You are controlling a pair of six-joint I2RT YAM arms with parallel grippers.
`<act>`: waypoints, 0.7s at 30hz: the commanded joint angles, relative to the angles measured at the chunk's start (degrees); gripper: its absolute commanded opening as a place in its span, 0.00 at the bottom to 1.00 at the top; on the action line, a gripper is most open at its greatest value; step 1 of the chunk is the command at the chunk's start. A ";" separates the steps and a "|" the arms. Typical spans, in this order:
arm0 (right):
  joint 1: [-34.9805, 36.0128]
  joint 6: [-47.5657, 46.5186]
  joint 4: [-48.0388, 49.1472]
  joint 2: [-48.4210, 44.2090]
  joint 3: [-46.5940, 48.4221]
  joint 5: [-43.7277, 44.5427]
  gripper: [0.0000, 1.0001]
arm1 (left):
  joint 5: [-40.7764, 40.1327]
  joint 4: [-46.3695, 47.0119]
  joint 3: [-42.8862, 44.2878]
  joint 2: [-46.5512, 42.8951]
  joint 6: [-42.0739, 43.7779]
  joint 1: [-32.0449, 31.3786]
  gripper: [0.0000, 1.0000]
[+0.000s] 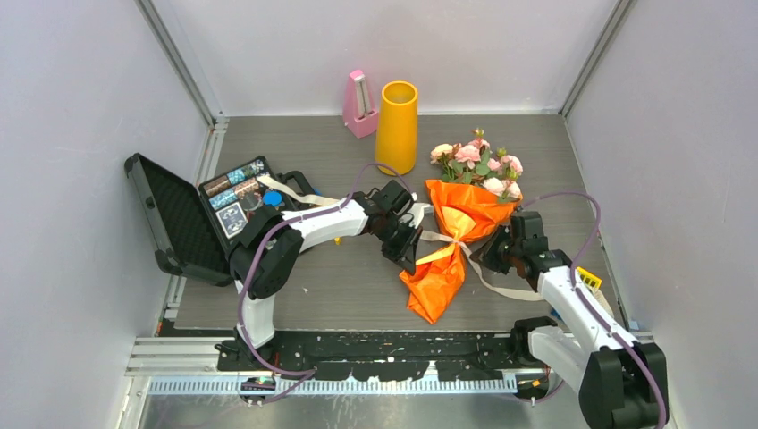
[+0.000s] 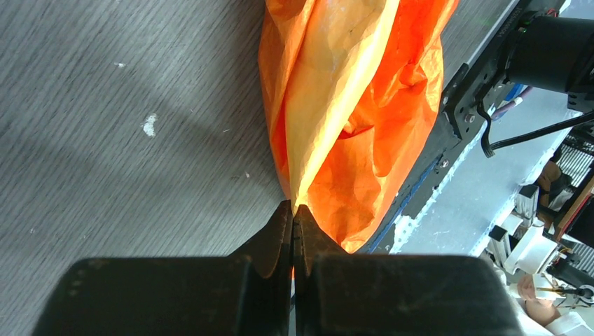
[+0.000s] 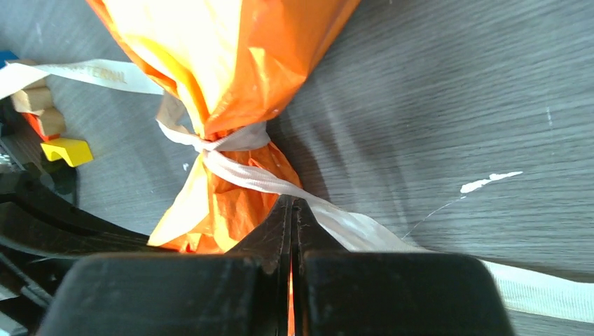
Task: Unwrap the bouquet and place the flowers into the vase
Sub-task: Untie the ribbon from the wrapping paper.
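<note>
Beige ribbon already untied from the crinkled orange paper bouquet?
No, the beige ribbon is knotted around the waist of the crinkled orange paper bouquet.

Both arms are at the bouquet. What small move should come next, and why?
Probably draw the right gripper back, away from the knot, while the left gripper anchors the orange paper. Both are shut, the left on the bouquet, the right beside the ribbon tail, and the knot is tied.

Left gripper (image 2: 293, 207) jaws pressed together, pinching edge of bouquet (image 2: 350, 105) orange wrap just ahead of fingertips; grey table (image 2: 126, 140) beneath.
</note>
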 commanded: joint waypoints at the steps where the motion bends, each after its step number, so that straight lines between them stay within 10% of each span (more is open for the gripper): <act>1: 0.23 1.32 0.87 -5.13 2.69 5.51 0.00 | -0.82 -2.03 2.01 0.30 1.19 -0.33 0.00; 7: 0.23 -2.23 -8.66 -14.76 3.15 10.17 0.03 | -1.71 -2.89 2.51 -0.05 1.80 -0.31 0.00; 12: 0.23 -3.20 -9.58 -12.74 3.35 4.15 0.41 | -2.21 -3.80 3.17 0.03 2.32 -0.33 0.00; 21: 0.35 -3.72 -4.50 -3.41 2.68 -1.36 0.57 | -3.99 -5.64 4.00 -0.32 3.78 -0.33 0.00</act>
